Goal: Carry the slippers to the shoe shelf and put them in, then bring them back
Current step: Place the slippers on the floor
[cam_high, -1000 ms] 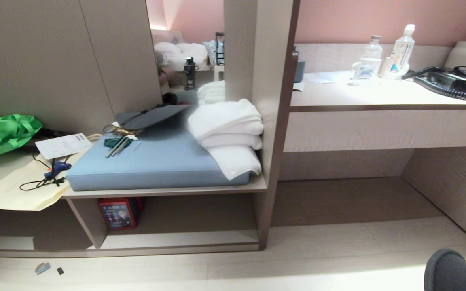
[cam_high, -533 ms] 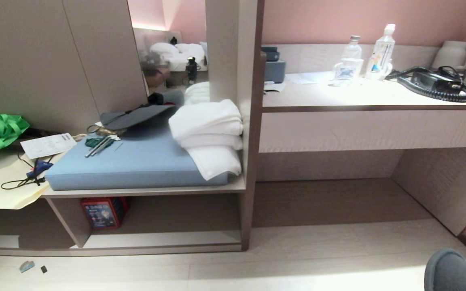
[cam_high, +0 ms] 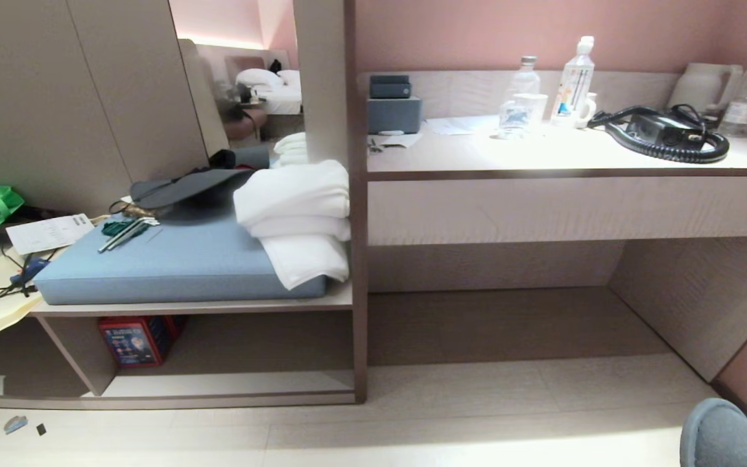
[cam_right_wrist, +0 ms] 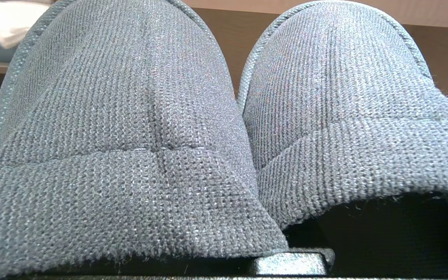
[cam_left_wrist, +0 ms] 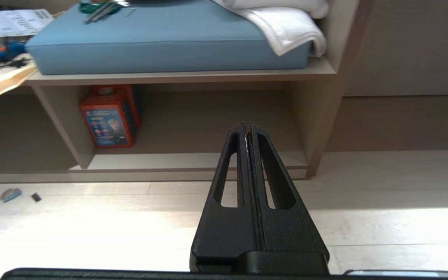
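Observation:
The slippers point(cam_high: 730, 436), grey knitted fabric, show at the bottom right corner of the head view, off the floor. They fill the right wrist view side by side, the slippers point(cam_right_wrist: 224, 128) draped over my right gripper, which is shut on them with its fingers hidden beneath. The shoe shelf point(cam_high: 231, 384) is the low open compartment under the cushioned bench, ahead and to the left; its pale base board point(cam_left_wrist: 193, 160) also faces my left gripper point(cam_left_wrist: 246, 125), which hangs shut and empty above the floor.
A red box point(cam_high: 133, 338) stands at the compartment's left end. Above lie a blue cushion point(cam_high: 172, 266) and folded white towels point(cam_high: 296, 214). An upright panel point(cam_high: 359, 292) separates the bench from the desk counter point(cam_high: 561, 159) holding bottles and a phone. Small scraps point(cam_high: 15, 424) lie on the floor.
The whole head view has shifted left, so the camera has moved sideways to the right. The slippers stay in the same bottom right corner of the view, carried along.

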Tool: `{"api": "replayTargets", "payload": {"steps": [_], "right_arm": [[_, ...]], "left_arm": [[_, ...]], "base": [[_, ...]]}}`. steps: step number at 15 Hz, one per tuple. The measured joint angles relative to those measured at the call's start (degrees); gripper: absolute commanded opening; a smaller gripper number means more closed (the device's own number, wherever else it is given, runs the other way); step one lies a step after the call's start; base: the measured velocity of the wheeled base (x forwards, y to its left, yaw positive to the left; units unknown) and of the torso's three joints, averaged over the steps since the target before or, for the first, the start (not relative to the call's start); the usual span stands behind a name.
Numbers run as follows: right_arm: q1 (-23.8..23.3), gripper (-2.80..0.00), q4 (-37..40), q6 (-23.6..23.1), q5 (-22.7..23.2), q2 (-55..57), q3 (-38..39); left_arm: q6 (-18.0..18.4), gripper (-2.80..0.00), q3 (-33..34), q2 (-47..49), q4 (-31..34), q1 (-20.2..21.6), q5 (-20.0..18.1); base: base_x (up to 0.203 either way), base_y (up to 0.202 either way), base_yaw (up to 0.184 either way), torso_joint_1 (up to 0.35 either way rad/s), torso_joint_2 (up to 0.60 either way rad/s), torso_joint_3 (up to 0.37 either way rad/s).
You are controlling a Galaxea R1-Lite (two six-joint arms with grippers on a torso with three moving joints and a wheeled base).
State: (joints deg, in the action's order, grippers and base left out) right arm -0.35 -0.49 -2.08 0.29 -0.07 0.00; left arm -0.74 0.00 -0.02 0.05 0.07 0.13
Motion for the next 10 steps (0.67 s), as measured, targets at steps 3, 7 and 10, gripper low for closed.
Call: {"api": "replayTargets", "payload": {"steps": [3,7,10], "right_arm": [[0.0,-2.8,0.0,0.0,0.03,0.0,0.0],[0.02,-2.8,0.02,0.02,0.04,0.0,0.0],[0.0,-2.8,0.02,0.0,0.02,0.0,0.0]], "left_arm": [[0.01,-2.8,0.0,-0.02,-0.05,0.0,0.0],[0.0,-2.8,0.0,0.0,0.0,0.02,0.02],[-0.01,-2.8,0.0,-0.01,-0.01,-0.05,0.05]], "base": [[0.0,-0.199,0.002,0.003,0.0,0.002],[0.0,-0.195,0.002,0.001,0.0,0.0],[0.0,-0.194,0.005,0.001,0.0,0.004]]}}
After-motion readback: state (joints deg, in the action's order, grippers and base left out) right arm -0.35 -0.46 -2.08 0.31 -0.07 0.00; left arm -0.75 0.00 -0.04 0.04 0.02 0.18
